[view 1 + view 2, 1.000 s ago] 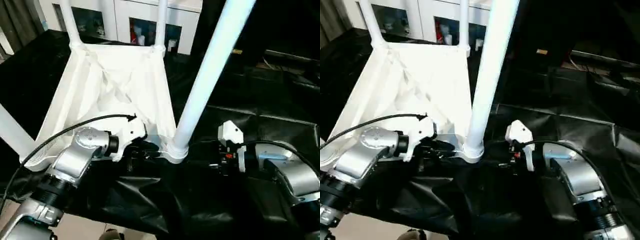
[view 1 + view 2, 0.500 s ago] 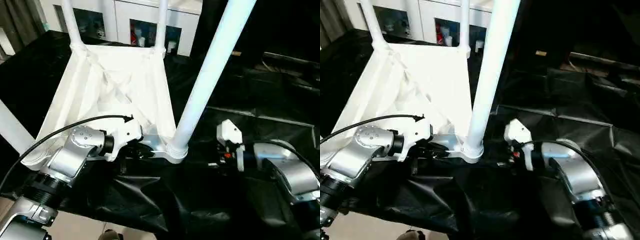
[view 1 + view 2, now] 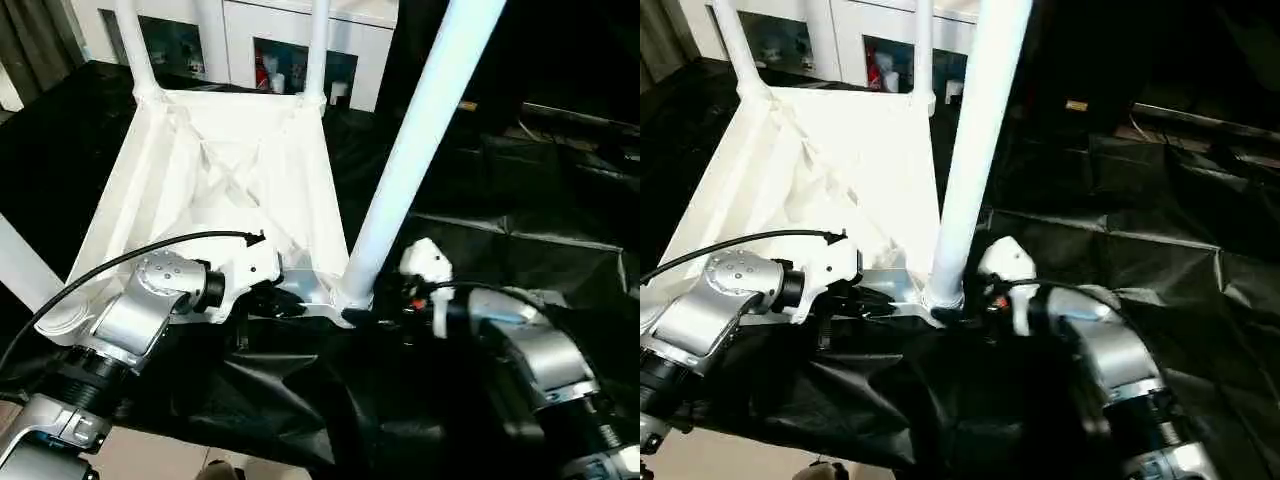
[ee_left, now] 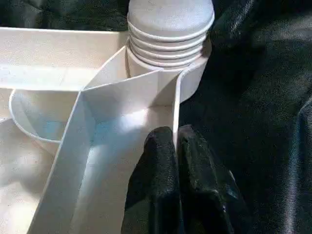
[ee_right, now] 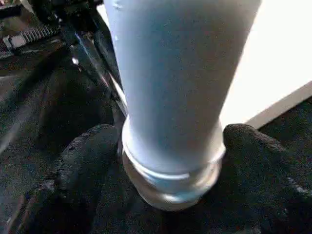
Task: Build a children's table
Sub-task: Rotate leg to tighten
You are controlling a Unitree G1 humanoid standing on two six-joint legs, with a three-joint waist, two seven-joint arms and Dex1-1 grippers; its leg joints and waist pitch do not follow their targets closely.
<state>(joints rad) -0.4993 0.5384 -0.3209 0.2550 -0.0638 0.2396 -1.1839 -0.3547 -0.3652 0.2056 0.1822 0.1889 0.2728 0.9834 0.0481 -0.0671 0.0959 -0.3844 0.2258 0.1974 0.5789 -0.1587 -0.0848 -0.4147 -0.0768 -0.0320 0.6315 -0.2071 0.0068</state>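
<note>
In the middle of the frame, our left gripper (image 4: pixel 175 161) pinched the upside-down table's (image 3: pixel 230 170) rim, while our right gripper's (image 5: pixel 170 195) open fingers (image 5: pixel 83 161) sat around the near leg (image 3: pixel 410 150), which stood straight up.

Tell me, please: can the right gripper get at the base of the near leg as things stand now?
Probably yes. The right gripper already has one black finger on each side of the near leg just above its socket, with nothing between. The left gripper pinches the tabletop rim beside it, apart.
</note>
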